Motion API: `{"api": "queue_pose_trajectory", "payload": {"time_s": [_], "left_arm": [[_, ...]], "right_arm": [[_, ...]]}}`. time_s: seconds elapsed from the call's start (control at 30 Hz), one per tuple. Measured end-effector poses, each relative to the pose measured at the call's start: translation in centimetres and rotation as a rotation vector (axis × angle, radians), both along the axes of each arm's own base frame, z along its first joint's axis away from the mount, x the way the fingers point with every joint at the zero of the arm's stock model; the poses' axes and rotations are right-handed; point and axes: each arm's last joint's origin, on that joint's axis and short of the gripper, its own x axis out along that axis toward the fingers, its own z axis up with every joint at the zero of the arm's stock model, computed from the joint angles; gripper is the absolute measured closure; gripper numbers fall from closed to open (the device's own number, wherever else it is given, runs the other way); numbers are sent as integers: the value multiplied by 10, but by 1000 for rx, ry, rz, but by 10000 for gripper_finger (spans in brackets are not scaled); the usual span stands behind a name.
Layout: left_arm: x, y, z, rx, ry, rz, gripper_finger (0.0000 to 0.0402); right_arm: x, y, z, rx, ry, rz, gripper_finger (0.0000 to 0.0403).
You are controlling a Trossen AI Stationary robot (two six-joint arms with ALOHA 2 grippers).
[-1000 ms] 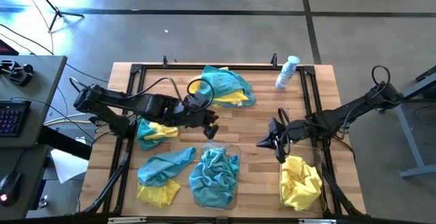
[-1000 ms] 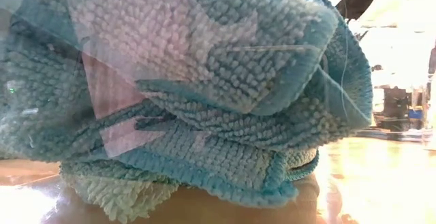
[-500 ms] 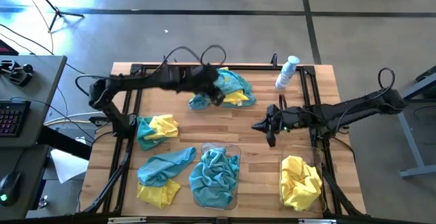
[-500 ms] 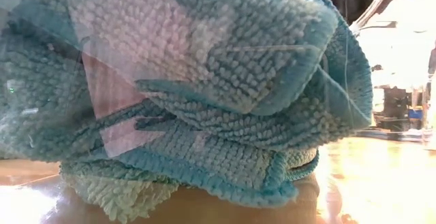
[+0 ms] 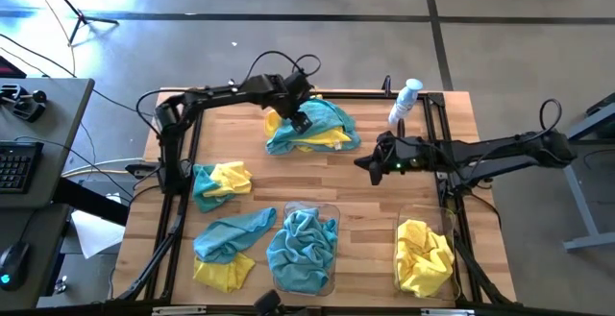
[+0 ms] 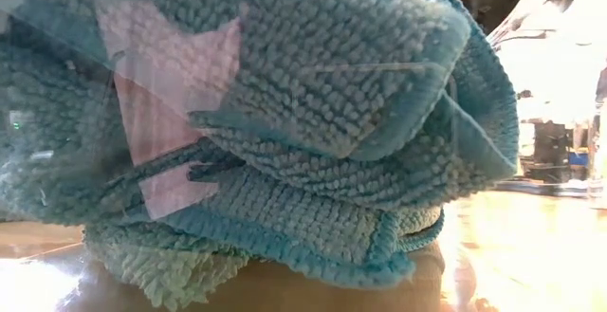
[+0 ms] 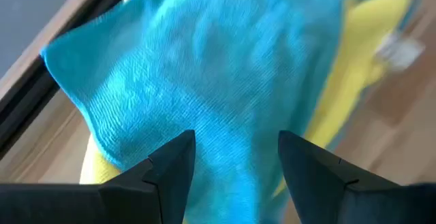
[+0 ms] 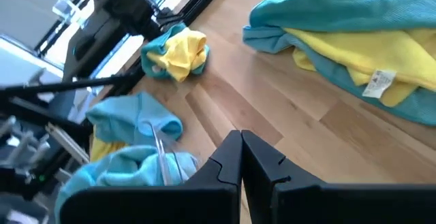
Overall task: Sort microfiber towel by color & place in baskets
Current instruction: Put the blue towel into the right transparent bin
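Note:
A pile of teal and yellow microfiber towels [image 5: 325,126] lies at the table's far middle. My left gripper [image 5: 300,122] is open and points steeply down over the pile's left part. Its fingers stand either side of the teal top towel [image 7: 225,67], which has a yellow towel [image 7: 368,40] under it; I cannot tell whether they touch it. My right gripper [image 5: 365,165] is shut and holds nothing, above bare wood to the right of the pile. One clear basket [image 5: 327,210] holds teal towels [image 6: 285,113]. The other basket [image 5: 448,222] holds yellow towels [image 5: 423,256].
Loose towels lie on the left: a teal and yellow bunch [image 5: 221,182], a teal one [image 5: 231,234] and a yellow one [image 5: 226,273]. A white bottle [image 5: 405,100] stands at the far right. A black frame [image 5: 192,100] runs along the table's edges.
My left gripper has swung from over the middle of the table toward the table's far edge and come down over the far pile. My right gripper, shut throughout, has moved from beside the yellow basket toward the far edge. The towels have stayed where they were.

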Motion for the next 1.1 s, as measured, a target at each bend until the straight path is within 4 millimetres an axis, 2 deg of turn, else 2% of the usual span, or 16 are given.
{"api": "queue_pose_trajectory", "payload": {"time_s": [0.27, 0.43, 0.53, 0.7, 0.77, 0.93, 1.1], "left_arm": [[4, 4, -21, 51, 105, -72, 204], [4, 4, -24, 52, 118, -77, 215], [5, 2, -24, 53, 120, -80, 248], [5, -2, -23, 40, 136, -82, 359], [4, -5, -22, 36, 139, -81, 390], [1, -15, -2, 91, 134, -82, 397], [-13, -34, 47, 164, 26, -46, 401]], "right_arm": [[1, -5, 3, 6, -42, -129, 403], [1, -6, 5, -23, -64, -176, 403], [1, -6, 5, -19, -67, -184, 403], [1, -6, 6, -21, -70, -183, 403], [1, -6, 6, -29, -68, -180, 403], [1, -6, 6, -29, -68, -180, 403], [1, -6, 5, -28, -64, -176, 403]]}}
